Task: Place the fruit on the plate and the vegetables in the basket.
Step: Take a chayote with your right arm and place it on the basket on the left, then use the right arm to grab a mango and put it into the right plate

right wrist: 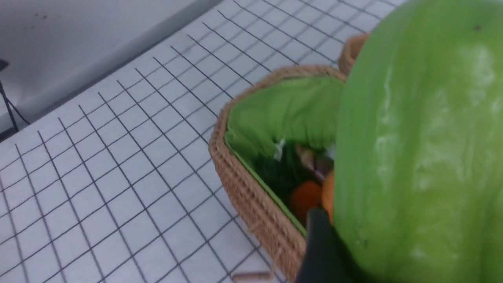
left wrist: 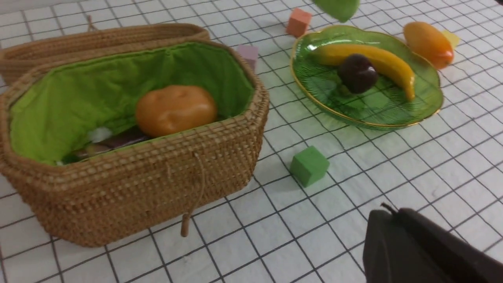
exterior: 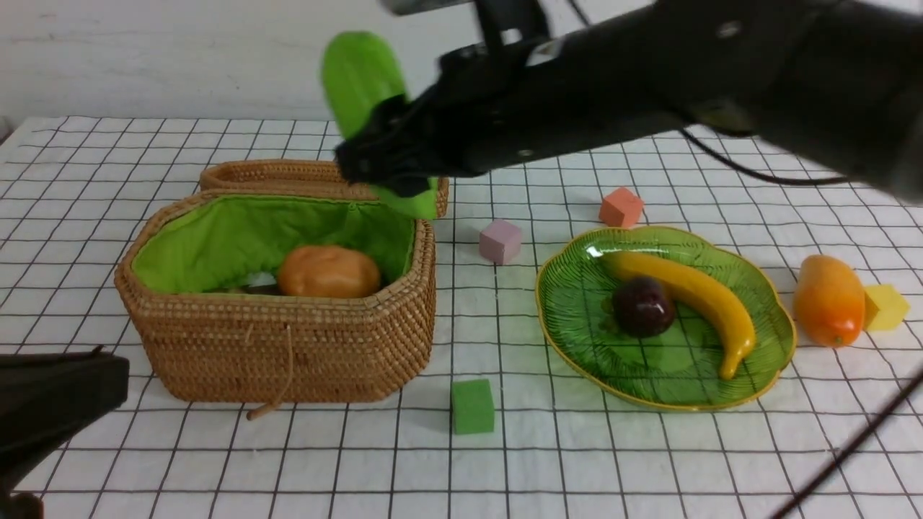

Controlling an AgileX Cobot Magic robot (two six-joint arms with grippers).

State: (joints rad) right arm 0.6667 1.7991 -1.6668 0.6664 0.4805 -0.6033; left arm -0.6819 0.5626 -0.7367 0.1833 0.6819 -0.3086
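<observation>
My right gripper (exterior: 389, 162) is shut on the light green gourd (exterior: 360, 79), held upright above the back right rim of the woven basket (exterior: 288, 346). The gourd fills the right third of the right wrist view (right wrist: 420, 149), with one finger (right wrist: 320, 247) beside it. The tan potato (exterior: 328, 272) lies in the basket, with a dark purple eggplant (left wrist: 122, 141) and an orange carrot (right wrist: 306, 196) partly hidden beneath. The green plate (exterior: 577, 303) holds the banana (exterior: 692, 292) and the mangosteen (exterior: 643, 306). The mango (exterior: 829, 299) lies on the cloth to the right of the plate. My left gripper (exterior: 108, 375) is shut and empty, raised at the front left.
Foam cubes lie on the checked cloth: pink (exterior: 500, 241) and orange (exterior: 621, 207) behind the plate, green (exterior: 472, 406) in front between basket and plate, yellow (exterior: 885, 306) touching the mango. The basket lid (exterior: 274, 173) lies open behind it.
</observation>
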